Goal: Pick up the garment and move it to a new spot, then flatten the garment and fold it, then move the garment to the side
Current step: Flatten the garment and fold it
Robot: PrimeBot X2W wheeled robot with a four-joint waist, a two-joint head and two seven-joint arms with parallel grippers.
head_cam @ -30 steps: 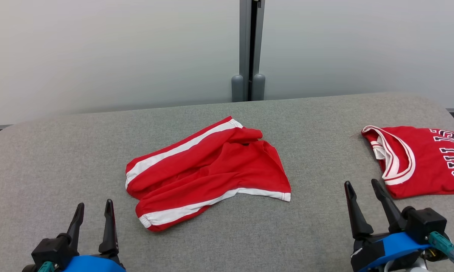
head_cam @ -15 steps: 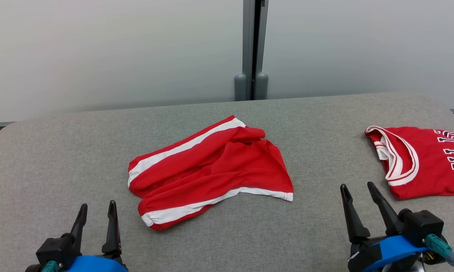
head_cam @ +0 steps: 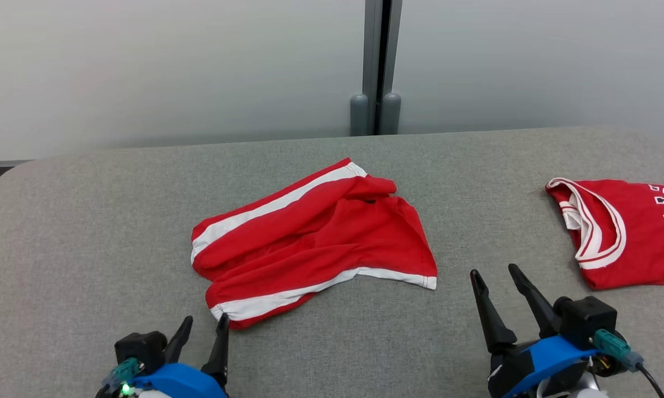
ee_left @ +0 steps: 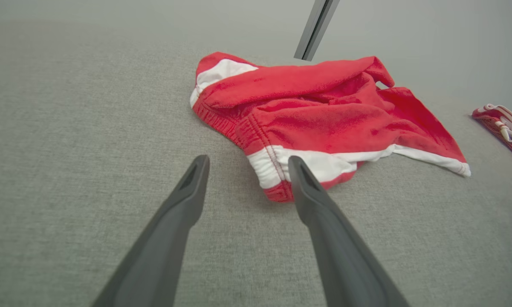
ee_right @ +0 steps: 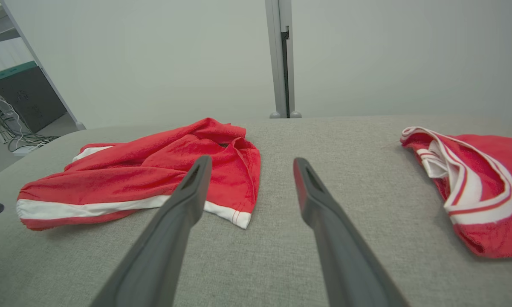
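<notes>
Where the grey surface (head_cam: 61,232) rounds off at its left corner, bare cloth runs wide and open towards the middle. Low on the left, the left gripper (head_cam: 205,320) has its fingers spread and holds nothing. Its right fingertip sits just beside the near waistband corner of the shorts (head_cam: 320,237). In the left wrist view that white-banded corner lies between the tips of this gripper (ee_left: 248,160), close against the right finger; whether they touch cannot be told.

The shorts (ee_left: 324,111) lie crumpled in the middle of the surface, red with white side stripes. The waistband end is to the left and a hem corner points right. Their far corner reaches close to the surface's back edge, where a grey post (head_cam: 381,55) rises.

Right of the hem corner comes a strip of bare surface, and over it the right gripper (head_cam: 493,271) hangs with its fingers apart and empty. Seen in the right wrist view, it (ee_right: 251,160) points into the open gap between the shorts (ee_right: 132,175) and a red jersey (ee_right: 486,170).

The jersey (head_cam: 636,237) lies flat at the far right, collar towards the shorts and well apart from them, near the surface's right edge.
</notes>
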